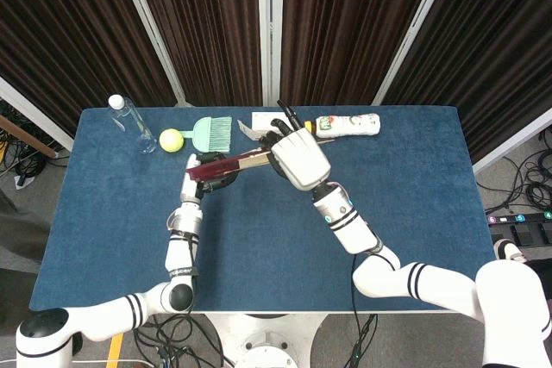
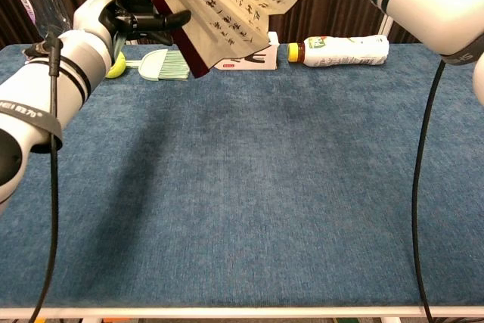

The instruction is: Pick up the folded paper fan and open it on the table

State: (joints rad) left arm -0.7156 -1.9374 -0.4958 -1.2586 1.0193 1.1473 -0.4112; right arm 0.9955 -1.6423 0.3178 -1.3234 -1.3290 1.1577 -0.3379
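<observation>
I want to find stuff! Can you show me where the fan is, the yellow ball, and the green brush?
fan (image 2: 227,20), chest view, on its opened paper with writing.
yellow ball (image 1: 170,139), head view, on the middle of the ball.
green brush (image 2: 168,65), chest view, on its bristles.

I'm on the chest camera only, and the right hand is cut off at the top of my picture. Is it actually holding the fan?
Observer: Yes. In the head view the right hand grips the fan at its paler end, held up over the back middle of the table.
Operator: I only see part of a bottle at top left. Is it standing?
Observer: It is. The clear bottle stands upright near the back left corner, with a white cap on.
Operator: What's the yellow thing next to the brush?
Observer: A yellow-green ball, lying between the bottle and the brush.
</observation>
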